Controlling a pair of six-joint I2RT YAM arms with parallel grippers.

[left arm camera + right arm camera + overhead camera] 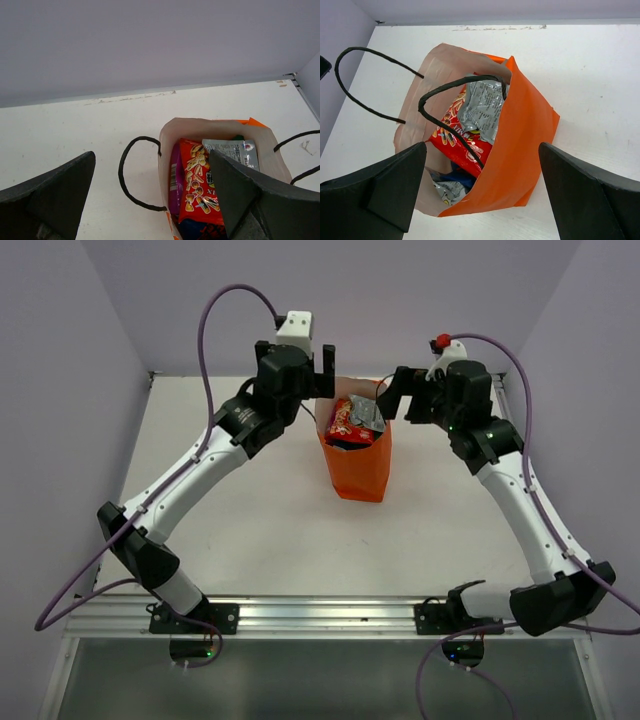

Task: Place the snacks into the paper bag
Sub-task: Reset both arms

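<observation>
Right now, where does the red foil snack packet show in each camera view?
Top external: the red foil snack packet sits in the mouth of the orange paper bag, upper centre.
Left wrist: lower centre-right, standing inside the bag.
Right wrist: centre-left, inside the open bag.
Shared landmark: the silver-grey foil packet right beside it.

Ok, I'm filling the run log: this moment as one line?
paper bag: upright, open | snacks: inside it | on top: red packet, silver packet | left gripper: open, empty | right gripper: open, empty
</observation>
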